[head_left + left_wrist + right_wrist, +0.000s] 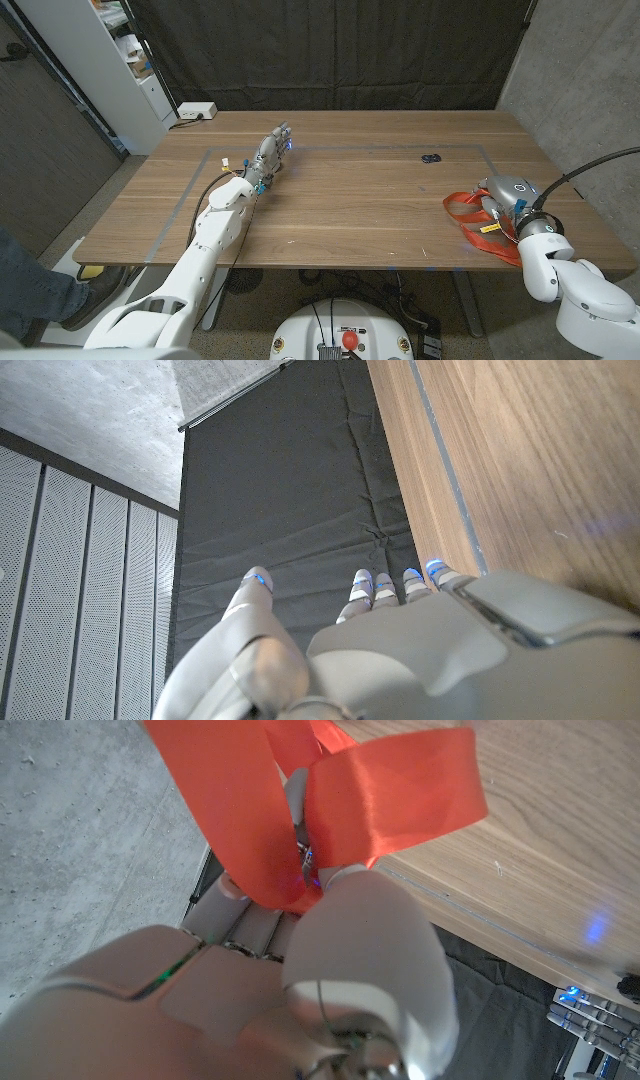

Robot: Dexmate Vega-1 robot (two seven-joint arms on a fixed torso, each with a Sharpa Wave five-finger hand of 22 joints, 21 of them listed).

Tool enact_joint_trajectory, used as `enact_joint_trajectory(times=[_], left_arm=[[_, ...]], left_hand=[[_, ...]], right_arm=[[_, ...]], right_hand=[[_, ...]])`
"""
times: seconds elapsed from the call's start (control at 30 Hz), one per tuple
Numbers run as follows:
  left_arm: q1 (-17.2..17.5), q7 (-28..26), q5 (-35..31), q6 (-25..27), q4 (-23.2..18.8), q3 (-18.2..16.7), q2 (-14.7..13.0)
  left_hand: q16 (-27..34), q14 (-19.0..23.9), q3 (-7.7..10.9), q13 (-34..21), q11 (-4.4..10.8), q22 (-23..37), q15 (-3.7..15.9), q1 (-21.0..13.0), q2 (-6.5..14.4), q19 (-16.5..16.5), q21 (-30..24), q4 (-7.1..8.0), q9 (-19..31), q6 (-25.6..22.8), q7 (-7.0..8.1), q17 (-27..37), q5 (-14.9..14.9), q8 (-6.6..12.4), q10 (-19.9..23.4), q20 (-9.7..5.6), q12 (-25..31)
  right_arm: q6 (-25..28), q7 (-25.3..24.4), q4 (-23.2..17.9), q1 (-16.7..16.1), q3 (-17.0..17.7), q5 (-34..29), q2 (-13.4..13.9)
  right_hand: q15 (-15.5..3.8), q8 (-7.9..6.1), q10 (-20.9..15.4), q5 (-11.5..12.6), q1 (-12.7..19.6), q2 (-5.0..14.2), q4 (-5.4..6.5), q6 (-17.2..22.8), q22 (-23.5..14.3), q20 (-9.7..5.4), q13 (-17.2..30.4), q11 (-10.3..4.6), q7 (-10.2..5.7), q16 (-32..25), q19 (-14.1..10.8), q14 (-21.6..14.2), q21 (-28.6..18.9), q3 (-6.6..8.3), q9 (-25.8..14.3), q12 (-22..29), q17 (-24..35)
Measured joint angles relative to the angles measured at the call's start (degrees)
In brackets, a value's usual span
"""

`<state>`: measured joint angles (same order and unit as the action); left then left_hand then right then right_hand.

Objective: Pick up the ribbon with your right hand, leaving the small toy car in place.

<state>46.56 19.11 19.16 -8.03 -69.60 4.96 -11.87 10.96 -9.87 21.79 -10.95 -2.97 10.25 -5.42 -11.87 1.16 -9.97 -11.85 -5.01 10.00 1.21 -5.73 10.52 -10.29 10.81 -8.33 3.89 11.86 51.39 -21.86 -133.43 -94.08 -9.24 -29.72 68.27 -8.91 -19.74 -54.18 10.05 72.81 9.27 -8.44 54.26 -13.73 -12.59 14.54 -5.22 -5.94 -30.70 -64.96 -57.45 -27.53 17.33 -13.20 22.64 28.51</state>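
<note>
An orange ribbon [468, 206] lies in loops at the table's right side and trails down toward the front edge. My right hand [503, 203] holds it there. In the right wrist view the ribbon [380, 800] is pinched between the thumb and fingers [360, 910], with loops over the hand. The small dark toy car [431, 158] sits on the table farther back, apart from the ribbon and the hand. My left hand [271, 153] rests at the table's left-centre with fingers stretched out, holding nothing; in the head view its fingertips [372, 586] stop short of the far table edge.
A thin blue line [350, 148] marks a rectangle on the wooden table. A white power strip [197, 111] sits at the back left corner. A white shelf [120, 60] stands left of the table, and a person's leg and shoe [40, 290] show at bottom left.
</note>
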Motion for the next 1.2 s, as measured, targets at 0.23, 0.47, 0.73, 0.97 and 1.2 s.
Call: enact_joint_trajectory(times=[0.23,0.47,0.73,0.97,1.2], left_arm=[[-0.5,0.3,0.0,-0.2,0.7,0.0,-0.1],[-0.8,0.6,0.0,-0.4,0.9,-0.1,-0.2],[-1.1,0.9,0.1,-0.5,1.4,-0.3,-0.2],[-1.3,1.0,0.1,-0.6,1.7,-0.4,-0.3],[-1.3,1.2,0.2,-0.8,1.8,-0.5,-0.3]], left_hand=[[0.0,0.0,0.0,0.0,0.0,0.0,0.0,0.0,0.0,0.0,0.0,0.01,0.0,-0.1,-0.1,0.0,0.0,0.0,0.0,0.0,0.0],[0.0,0.0,-0.15,0.0,0.0,0.0,0.0,0.0,0.0,0.0,0.0,-0.14,0.0,-0.1,-0.1,0.0,0.0,0.0,0.0,0.0,0.0],[0.0,0.0,-0.15,0.0,0.0,0.0,0.0,0.0,0.0,0.0,0.0,-0.14,0.0,-0.2,-0.01,0.0,0.0,0.0,0.0,0.0,0.0],[0.0,0.0,-0.15,0.0,0.0,0.0,0.0,0.0,0.0,0.0,0.0,-0.14,0.0,-0.2,0.0,0.0,0.0,0.0,0.0,0.0,0.0],[0.0,0.0,-0.15,0.0,0.0,0.0,0.0,0.0,0.0,0.0,0.0,-0.14,0.0,-0.4,-0.22,0.0,0.0,0.0,0.0,0.0,0.0]], right_arm=[[2.1,0.9,-1.6,-0.4,0.8,-1.4,-0.1],[3.9,1.9,-3.3,-0.6,1.6,-2.6,-0.3],[5.5,3.2,-5.2,-0.4,2.4,-3.8,0.0],[7.7,4.9,-6.7,0.4,2.3,-5.5,1.6],[9.1,6.3,-8.9,0.4,3.8,-6.2,3.0]], right_hand=[[0.0,0.0,0.0,-0.1,0.0,-0.01,0.49,0.5,0.0,0.11,0.0,0.01,-0.11,0.6,-0.1,0.0,-0.5,-0.01,0.0,0.2,0.1],[-0.21,0.0,-0.1,-0.2,0.0,-0.01,0.49,0.5,0.0,0.11,-0.2,0.13,-0.1,1.2,-0.1,-0.4,-0.9,-0.01,0.0,0.2,-0.1],[-0.62,0.0,-0.2,-0.2,0.0,-0.02,0.48,0.8,0.0,0.11,-0.4,0.19,0.2,1.5,-0.1,-1.4,-1.5,-0.01,0.0,0.2,0.1],[-1.03,0.0,-0.6,-0.4,0.0,-0.04,0.48,1.1,0.0,0.11,-0.7,0.23,0.52,1.7,-0.1,-2.5,-2.0,-0.01,0.0,0.2,0.3],[-1.04,0.0,-0.7,-0.4,-0.1,-0.41,0.48,1.3,0.0,0.11,-0.6,0.31,0.31,1.7,-0.1,-2.5,-2.8,-0.01,0.0,0.2,0.6]])
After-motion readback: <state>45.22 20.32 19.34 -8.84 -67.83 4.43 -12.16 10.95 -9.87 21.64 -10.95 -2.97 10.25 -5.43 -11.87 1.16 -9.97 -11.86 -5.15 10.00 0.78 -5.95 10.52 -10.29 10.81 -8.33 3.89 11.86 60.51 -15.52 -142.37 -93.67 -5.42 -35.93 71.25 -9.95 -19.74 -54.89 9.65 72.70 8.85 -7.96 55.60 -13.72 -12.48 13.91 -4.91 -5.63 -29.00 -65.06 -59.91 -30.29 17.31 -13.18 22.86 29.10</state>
